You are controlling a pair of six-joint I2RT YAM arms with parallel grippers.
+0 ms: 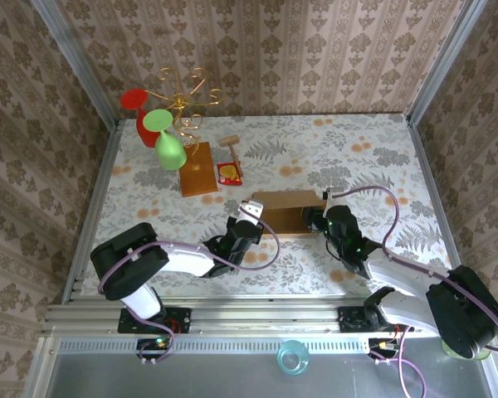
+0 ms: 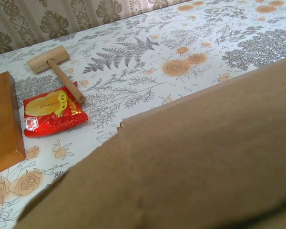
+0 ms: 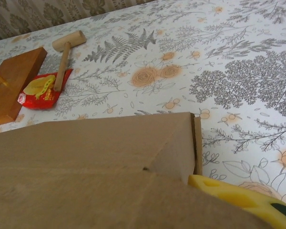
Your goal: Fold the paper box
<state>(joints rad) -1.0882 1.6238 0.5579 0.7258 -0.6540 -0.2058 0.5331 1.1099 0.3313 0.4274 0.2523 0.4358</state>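
The paper box (image 1: 284, 211) is a shallow brown cardboard shape lying mid-table between both arms. My left gripper (image 1: 251, 214) sits at the box's left end. In the left wrist view, cardboard (image 2: 190, 162) covers its jaws, so I cannot tell whether they pinch it. My right gripper (image 1: 319, 217) is at the box's right end. One of its yellow fingers (image 3: 238, 195) stands just outside the box's folded right side wall (image 3: 181, 152). The other finger is hidden behind the cardboard (image 3: 95, 157).
Behind the box to the left stands an orange-brown wooden board (image 1: 197, 170) with a gold wire stand holding a green glass (image 1: 172, 149) and a red one (image 1: 137, 104). A red snack packet (image 2: 52, 112) and a wooden mallet (image 2: 57, 67) lie beside the board. Metal-framed walls enclose the table.
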